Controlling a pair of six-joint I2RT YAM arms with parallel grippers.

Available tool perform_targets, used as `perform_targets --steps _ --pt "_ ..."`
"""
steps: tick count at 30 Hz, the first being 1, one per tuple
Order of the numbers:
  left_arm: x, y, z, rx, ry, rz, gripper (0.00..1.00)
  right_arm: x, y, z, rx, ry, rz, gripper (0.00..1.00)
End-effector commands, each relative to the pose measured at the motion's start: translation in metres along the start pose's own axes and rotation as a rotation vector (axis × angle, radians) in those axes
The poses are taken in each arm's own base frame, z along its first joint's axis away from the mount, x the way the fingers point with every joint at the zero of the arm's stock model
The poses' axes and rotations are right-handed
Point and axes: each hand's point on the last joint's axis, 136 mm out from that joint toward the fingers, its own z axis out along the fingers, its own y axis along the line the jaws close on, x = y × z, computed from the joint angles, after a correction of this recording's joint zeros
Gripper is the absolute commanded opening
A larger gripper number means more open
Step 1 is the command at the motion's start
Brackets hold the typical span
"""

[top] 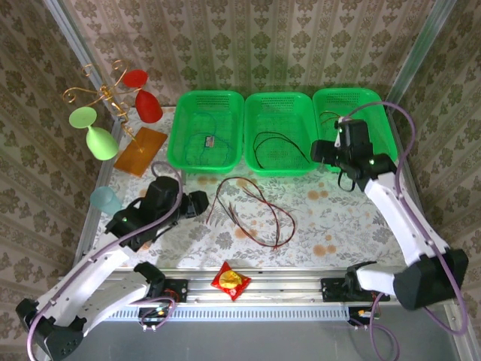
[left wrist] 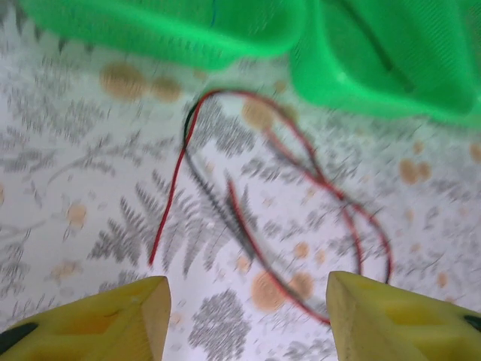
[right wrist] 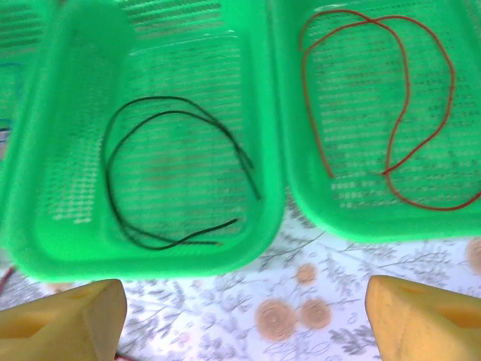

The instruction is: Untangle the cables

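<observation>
A tangle of red and black cables (top: 252, 210) lies on the flowered table in front of the green baskets; in the left wrist view these cables (left wrist: 285, 195) loop just ahead of my yellow fingers. My left gripper (top: 197, 204) (left wrist: 248, 316) is open, well above the table to the left of the tangle, with nothing between its fingers. A black cable (top: 278, 147) (right wrist: 173, 180) lies in the middle basket (top: 279, 99). A red-brown cable (right wrist: 391, 98) lies in the right basket (top: 368, 96). My right gripper (top: 319, 150) (right wrist: 244, 316) hangs open and empty over those baskets' front rims.
The left basket (top: 180, 143) holds a thin blue-green wire (top: 207, 139). Green and red glasses (top: 101, 139) stand by a gold rack at the far left, next to an orange card (top: 140, 150) and a pale blue cup (top: 105, 199). A red-yellow packet (top: 231, 280) sits on the front rail.
</observation>
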Motion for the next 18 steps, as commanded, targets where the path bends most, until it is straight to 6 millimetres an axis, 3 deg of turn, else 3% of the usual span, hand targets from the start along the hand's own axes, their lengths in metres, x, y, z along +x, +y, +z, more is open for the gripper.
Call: perform_targets --steps 1,8,13,18 --pt "0.025 0.019 0.012 -0.078 0.084 0.046 0.55 0.026 0.012 -0.012 -0.029 0.024 0.039 0.83" --pt "0.042 0.037 0.039 -0.175 0.173 0.098 0.52 0.081 0.068 -0.032 -0.166 0.118 -0.027 0.84" --pt "0.042 0.021 0.060 -0.142 0.195 0.108 0.52 0.111 0.079 -0.022 -0.173 0.176 -0.046 0.84" --pt "0.050 0.008 0.088 -0.146 0.262 0.107 0.51 0.119 0.080 -0.018 -0.167 0.179 -0.043 0.84"
